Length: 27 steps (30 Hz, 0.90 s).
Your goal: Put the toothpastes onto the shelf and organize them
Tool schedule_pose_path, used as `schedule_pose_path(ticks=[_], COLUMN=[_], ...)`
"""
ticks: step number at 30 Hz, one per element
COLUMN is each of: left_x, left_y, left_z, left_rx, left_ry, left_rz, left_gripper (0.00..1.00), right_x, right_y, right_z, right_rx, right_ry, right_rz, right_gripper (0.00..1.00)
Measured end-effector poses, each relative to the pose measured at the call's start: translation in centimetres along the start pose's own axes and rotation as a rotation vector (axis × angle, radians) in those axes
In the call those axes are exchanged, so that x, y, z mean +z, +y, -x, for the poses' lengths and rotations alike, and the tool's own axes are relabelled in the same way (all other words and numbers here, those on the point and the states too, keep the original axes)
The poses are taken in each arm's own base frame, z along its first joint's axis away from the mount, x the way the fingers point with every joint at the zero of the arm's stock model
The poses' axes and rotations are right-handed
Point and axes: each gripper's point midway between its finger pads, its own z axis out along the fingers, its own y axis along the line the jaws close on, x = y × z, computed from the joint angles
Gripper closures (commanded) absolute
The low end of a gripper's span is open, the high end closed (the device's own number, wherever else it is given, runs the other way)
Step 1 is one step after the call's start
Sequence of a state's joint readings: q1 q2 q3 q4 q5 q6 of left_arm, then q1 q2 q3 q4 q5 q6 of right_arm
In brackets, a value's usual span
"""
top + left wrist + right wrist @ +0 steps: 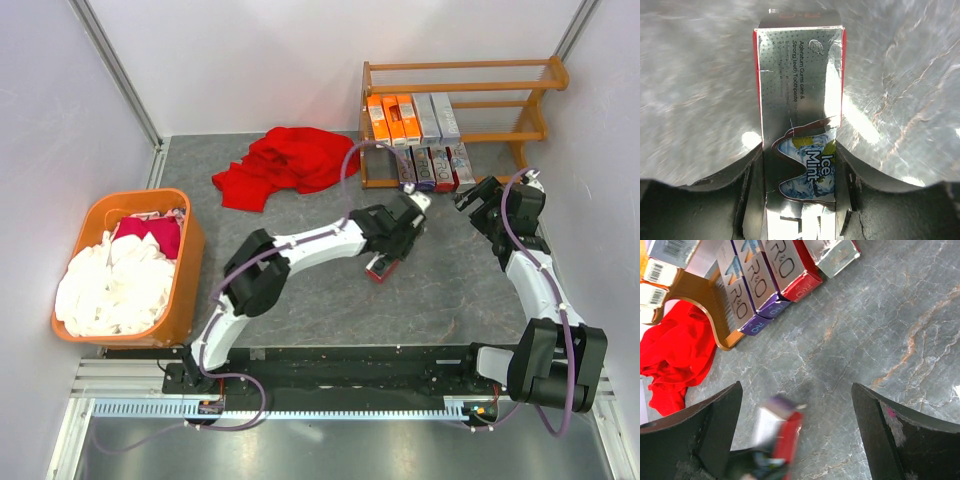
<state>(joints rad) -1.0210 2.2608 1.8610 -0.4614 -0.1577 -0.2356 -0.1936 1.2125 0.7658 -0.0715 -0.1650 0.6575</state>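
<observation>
**Top view:** The left gripper (397,250) sits over a red-and-silver toothpaste box (381,268) mid-table, well short of the shelf (460,72). Orange boxes (392,117) and silver ones line one tier there, with a darker row (432,166) on the tier below. The right gripper (482,200) hangs near the shelf's front.

**Left wrist:** Both fingers (742,175) press the box's long sides, the jaws closed on it around its middle, "Ice Mint" panel up. About half of its length juts past the fingertips. Whether it rests on the table (695,90) cannot be told.

**Right wrist:** The jaws stand wide apart with nothing between them, above the table. The lower row's ends and a red cloth (675,355) show at upper left.

**Risks, as judged:** Even held around its middle, the box may swing or slip when lifted, and a hard squeeze could dent the thin card. With the right arm parked by the shelf front, the arms may crowd each other. The box may also nudge shelved neighbours out of line.
</observation>
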Motion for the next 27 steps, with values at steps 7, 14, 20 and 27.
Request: schedule_pose_path(ticks=[7, 14, 20, 27], left_x=[-5.5, -8.5, -7.6, -7.7], left_y=[4.9, 12.0, 14.8, 16.0], left_z=[4.4, 4.3, 0.3, -2.1], left_rx=[-0.255, -0.615, -0.9, -1.164], left_ry=[-0.137, -0.245, -0.23, -0.233], left_rz=[-0.077, -0.192, -0.274, -0.377], left_gripper=[0.51, 0.51, 0.52, 0.57], right_x=[-0.1, -0.2, -1.1, -4.3], right_y=[0.7, 4.3, 9.5, 16.2], right_z=[0.1, -2.0, -5.7, -11.9], right_rx=[-0.008, -0.082, -0.203, -0.372], right_ry=[0.001, 0.036, 0.066, 0.081], right_rz=[0.013, 0.072, 0.151, 0.259], right_gripper=[0.02, 0.02, 0.02, 0.02])
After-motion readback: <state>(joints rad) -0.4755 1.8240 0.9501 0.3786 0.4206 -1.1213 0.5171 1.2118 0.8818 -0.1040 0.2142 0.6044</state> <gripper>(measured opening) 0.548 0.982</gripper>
